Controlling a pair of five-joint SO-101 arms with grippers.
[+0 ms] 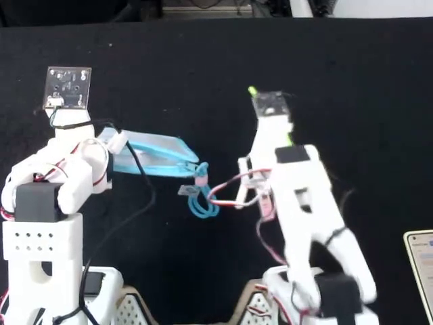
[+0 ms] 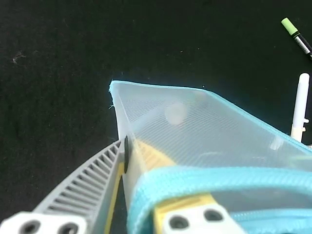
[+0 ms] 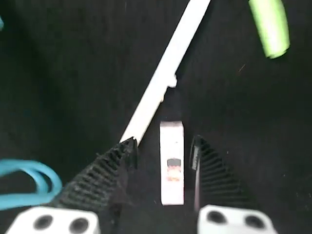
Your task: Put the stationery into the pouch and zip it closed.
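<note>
Two white arms stand at the near edge of a black worktop (image 1: 203, 54); a phone with a lit screen lies at the near right corner.

The left arm (image 1: 54, 186) rises on the left side; the left gripper (image 2: 130, 148) is pinched on the pouch (image 1: 152, 154), with a grey ribbed finger (image 2: 83, 190) outside its wall and a yellow finger seen through the clear wall, just under the light blue zip (image 2: 219, 180).

The pouch is clear plastic with light blue edging; it sits left of the worktop's middle and stretches from the left gripper toward the centre; whether it rests on the worktop or hangs above it cannot be told.

A blue strap loop (image 1: 203, 204) at the pouch's inner end lies near the centre, between the two arms.

The right arm (image 1: 304, 196) leans from the near edge toward the middle; the right gripper (image 3: 163, 143) points down with its black fingers spread, one on each side of a small white eraser (image 3: 171, 168) that lies flat on the worktop, closer to one finger than the other.

Just beyond the eraser a white pen (image 3: 161, 83) lies at a slant; farther toward the far edge, apart from the pen, lies a marker with a green cap (image 3: 269, 27).
</note>
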